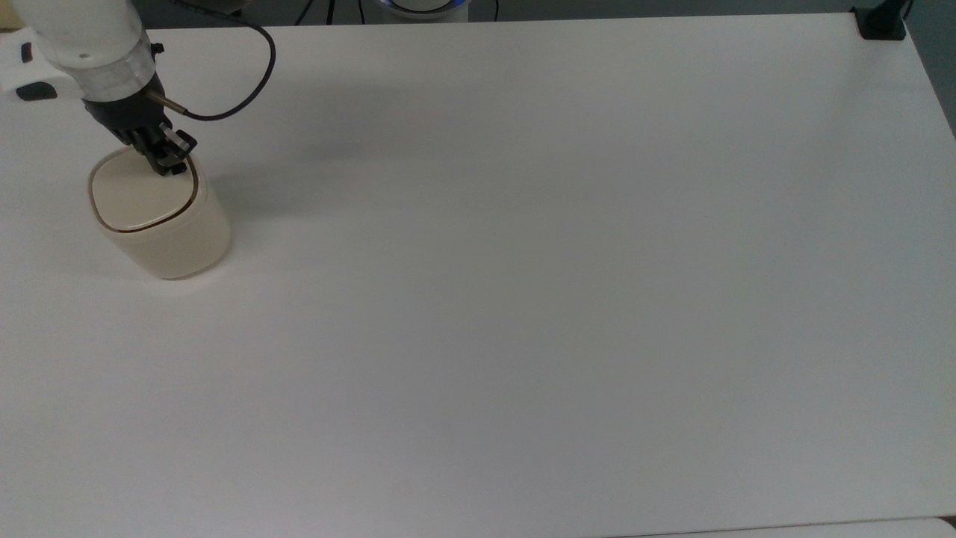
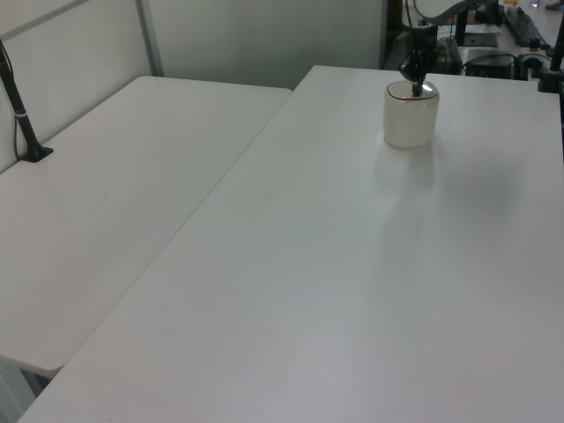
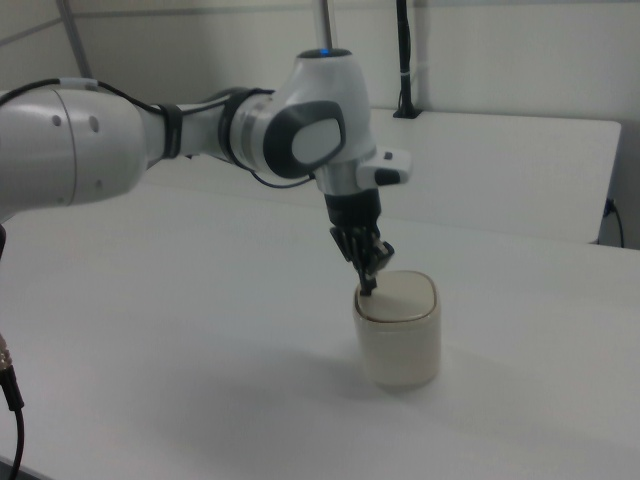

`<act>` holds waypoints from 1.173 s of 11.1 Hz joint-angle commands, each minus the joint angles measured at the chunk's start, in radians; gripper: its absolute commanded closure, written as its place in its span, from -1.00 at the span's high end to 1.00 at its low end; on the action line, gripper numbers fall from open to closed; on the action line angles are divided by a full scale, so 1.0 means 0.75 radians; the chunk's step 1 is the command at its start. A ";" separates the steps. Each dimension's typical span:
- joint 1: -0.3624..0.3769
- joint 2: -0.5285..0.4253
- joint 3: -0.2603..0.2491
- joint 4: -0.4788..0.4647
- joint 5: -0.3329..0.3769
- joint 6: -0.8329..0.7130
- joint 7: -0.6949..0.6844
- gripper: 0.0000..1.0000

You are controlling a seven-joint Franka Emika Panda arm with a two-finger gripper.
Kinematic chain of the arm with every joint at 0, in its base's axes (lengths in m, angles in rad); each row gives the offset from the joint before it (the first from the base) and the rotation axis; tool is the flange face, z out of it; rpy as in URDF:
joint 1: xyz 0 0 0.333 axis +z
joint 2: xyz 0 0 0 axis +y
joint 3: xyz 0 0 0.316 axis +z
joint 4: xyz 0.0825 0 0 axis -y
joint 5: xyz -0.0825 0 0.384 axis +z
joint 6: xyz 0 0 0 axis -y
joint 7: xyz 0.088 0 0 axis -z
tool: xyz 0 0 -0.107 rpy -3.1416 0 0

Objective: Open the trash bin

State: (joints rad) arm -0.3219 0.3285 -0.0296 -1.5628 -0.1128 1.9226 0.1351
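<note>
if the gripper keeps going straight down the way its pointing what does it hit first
The lid of the trash bin, at the corner nearest the arm. The gripper points down with its tip already at, or just above, that corner; actual contact is hard to confirm. The lid looks closed.

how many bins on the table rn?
1. The trash bin stands near the top view's left edge of the white table, lid still flat, with the gripper down on the lid's far corner. Nothing else stands on that table to hide another.
</note>
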 commanded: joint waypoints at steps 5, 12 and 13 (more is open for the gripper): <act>0.390 -0.274 0.029 0.071 -0.003 -0.416 -0.141 -0.86; 0.521 -0.336 0.019 0.030 -0.005 -0.465 -0.190 1.00; 0.521 -0.336 0.021 0.028 -0.003 -0.463 -0.182 1.00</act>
State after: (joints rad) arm 0.0496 0.1027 0.0036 -1.5103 -0.1125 1.5800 0.0105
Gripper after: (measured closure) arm 0.529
